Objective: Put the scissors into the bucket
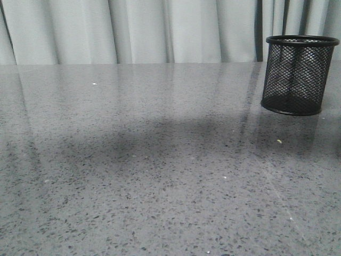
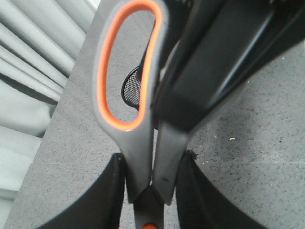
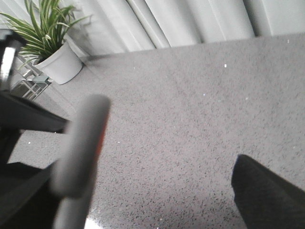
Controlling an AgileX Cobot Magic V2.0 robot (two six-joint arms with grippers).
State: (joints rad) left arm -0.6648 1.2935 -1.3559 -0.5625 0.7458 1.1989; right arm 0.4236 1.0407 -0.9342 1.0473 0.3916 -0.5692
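The left gripper (image 2: 150,191) is clamped on the scissors (image 2: 131,90), its dark fingers (image 2: 112,191) pressing the grey handles just below the orange-lined loop. The bucket (image 1: 298,74) stands upright at the table's (image 1: 133,176) far right (mesh showing through the loop). The right gripper (image 3: 157,191) hangs open over bare tabletop.

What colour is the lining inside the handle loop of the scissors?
Orange, on the dark grey handle of the scissors. It shows best in the left wrist view.
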